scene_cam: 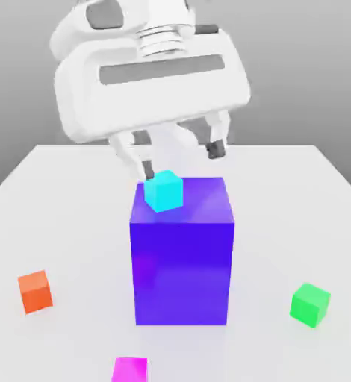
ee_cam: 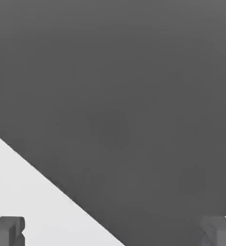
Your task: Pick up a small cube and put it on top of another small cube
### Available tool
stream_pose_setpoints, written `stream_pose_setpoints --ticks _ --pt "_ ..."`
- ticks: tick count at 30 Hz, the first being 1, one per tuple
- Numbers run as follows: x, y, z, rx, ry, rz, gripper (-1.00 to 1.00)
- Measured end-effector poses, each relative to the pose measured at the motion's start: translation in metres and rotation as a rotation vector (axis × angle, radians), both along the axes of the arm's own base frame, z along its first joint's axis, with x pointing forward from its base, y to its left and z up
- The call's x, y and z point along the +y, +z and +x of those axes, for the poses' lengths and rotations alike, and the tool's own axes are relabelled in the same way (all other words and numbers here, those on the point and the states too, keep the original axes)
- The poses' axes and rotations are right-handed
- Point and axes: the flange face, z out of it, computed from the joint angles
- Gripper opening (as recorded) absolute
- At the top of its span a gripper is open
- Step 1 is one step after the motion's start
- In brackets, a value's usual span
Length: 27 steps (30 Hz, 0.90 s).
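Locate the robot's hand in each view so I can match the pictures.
Exterior view: the hand hangs open in the upper middle, over the cyan cube that sits on the blue block.
Hand view: the hand appears as two grey fingertips set wide apart.
Shared landmark: the white table.

the big blue-purple block (scene_cam: pixel 182 268) looks smooth and slightly glossy, with soft pale reflections on its front face. the cyan cube (scene_cam: pixel 164 191), orange cube (scene_cam: pixel 35 291), green cube (scene_cam: pixel 310 304) and small cube (scene_cam: pixel 129 370) are flat, matt colour. the desk (scene_cam: pixel 74 224) is plain matt white; the arm's shell (scene_cam: pixel 152 82) resembles smooth white plastic.
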Motion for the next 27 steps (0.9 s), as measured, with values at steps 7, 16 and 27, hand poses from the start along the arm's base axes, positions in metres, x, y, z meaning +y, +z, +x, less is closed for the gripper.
stream_pose_setpoints --ticks 7,16,27 --pt "-0.002 -0.085 0.014 0.059 0.204 -0.072 0.00" --pt "-0.016 -0.179 0.012 0.121 0.461 -0.197 0.00" --pt "-0.045 -0.263 0.000 0.183 0.759 -0.383 0.00"
